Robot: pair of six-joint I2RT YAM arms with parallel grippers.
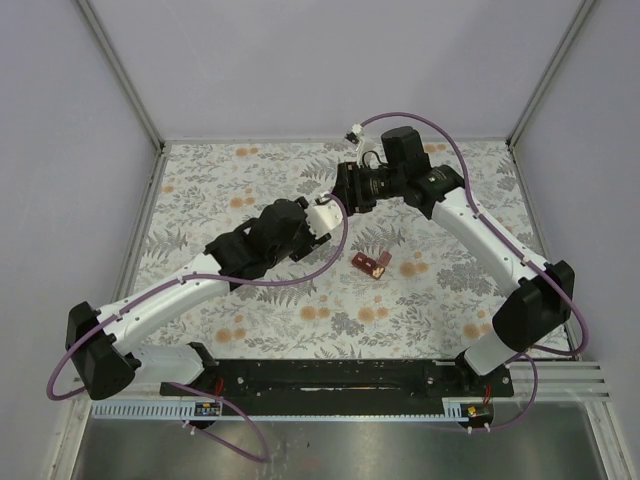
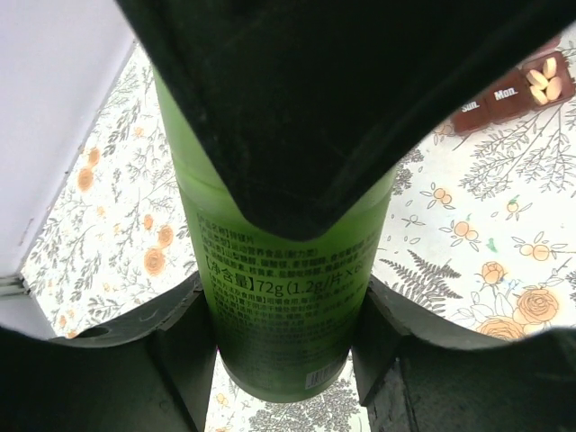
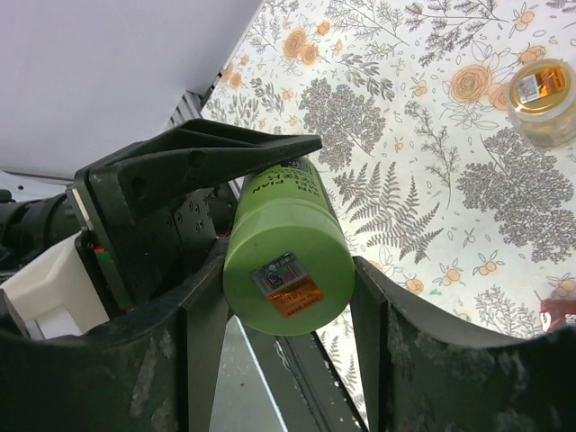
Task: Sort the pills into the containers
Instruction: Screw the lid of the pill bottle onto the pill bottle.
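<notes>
A bright green bottle (image 2: 270, 216) hangs in the air between both grippers, above the flowered cloth. In the left wrist view my left gripper (image 2: 283, 315) is shut on its printed lower body. In the right wrist view my right gripper (image 3: 288, 297) is shut on the bottle's green capped end (image 3: 288, 261). From above the two grippers (image 1: 322, 218) (image 1: 348, 192) meet and hide the bottle. The dark-red pill box (image 1: 370, 264) lies on the cloth just right of them, one lid open. Pale pills (image 2: 547, 79) lie in that open compartment.
A small pale bottle with an orange lid (image 3: 543, 88) stands on the cloth beyond the right gripper. White walls enclose the table on the left, back and right. A black rail (image 1: 340, 378) runs along the near edge.
</notes>
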